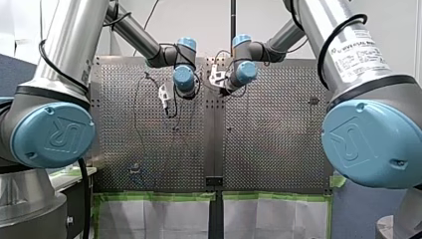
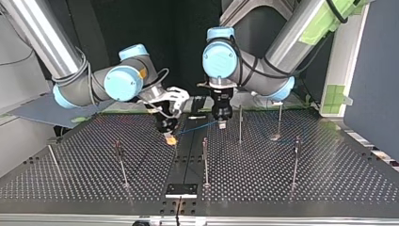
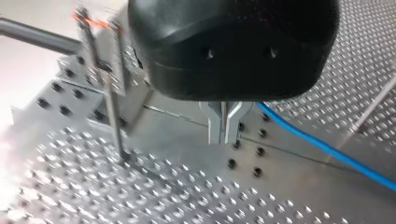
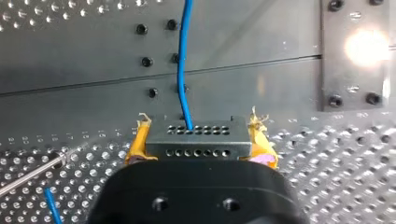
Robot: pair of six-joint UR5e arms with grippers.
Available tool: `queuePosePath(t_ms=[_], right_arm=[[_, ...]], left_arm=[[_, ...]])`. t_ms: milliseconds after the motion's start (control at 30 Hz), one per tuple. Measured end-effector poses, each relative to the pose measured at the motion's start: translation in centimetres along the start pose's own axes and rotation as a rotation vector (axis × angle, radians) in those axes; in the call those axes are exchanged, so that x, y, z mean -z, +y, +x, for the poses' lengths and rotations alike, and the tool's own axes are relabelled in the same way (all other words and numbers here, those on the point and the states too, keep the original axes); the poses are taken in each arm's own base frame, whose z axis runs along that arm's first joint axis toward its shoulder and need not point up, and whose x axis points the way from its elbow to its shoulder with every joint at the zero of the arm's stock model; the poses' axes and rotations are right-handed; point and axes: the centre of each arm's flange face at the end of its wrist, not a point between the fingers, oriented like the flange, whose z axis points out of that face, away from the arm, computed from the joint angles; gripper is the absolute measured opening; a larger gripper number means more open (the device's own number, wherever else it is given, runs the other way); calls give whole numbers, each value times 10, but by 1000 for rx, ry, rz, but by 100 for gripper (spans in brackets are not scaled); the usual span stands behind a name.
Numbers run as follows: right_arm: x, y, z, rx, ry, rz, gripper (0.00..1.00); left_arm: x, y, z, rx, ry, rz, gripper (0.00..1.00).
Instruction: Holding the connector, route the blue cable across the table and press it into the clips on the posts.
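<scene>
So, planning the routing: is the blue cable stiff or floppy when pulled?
Likely floppy and light: the blue cable is thin and bends leaving the connector. It runs straight between my right gripper and my left gripper, so tension should steer it.

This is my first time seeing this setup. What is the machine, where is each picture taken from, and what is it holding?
Two robot arms work over a perforated table with thin upright posts. One picture looks from behind the arms, one faces them across the table, and two come from cameras on the wrists. My right gripper, with yellow pads, is clamped on a grey connector; a blue cable leaves it. The cable runs to my left gripper, whose metal fingers are closed; whether they pinch it is unclear.
</scene>
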Motion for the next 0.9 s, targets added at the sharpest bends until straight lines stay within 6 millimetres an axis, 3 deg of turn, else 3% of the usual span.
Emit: queuePosePath(t_ms=[467,667,900], right_arm=[[37,-14,64,-5,102,19,0],[40,-12,70,-10,112,18,0],[39,-10,71,-14,114,15,0]], left_arm=[[35,-3,-47,29,-61,23,2],[44,-6,-69,44,-106,45,2],[35,-6,-72,59,-126,81,2]])
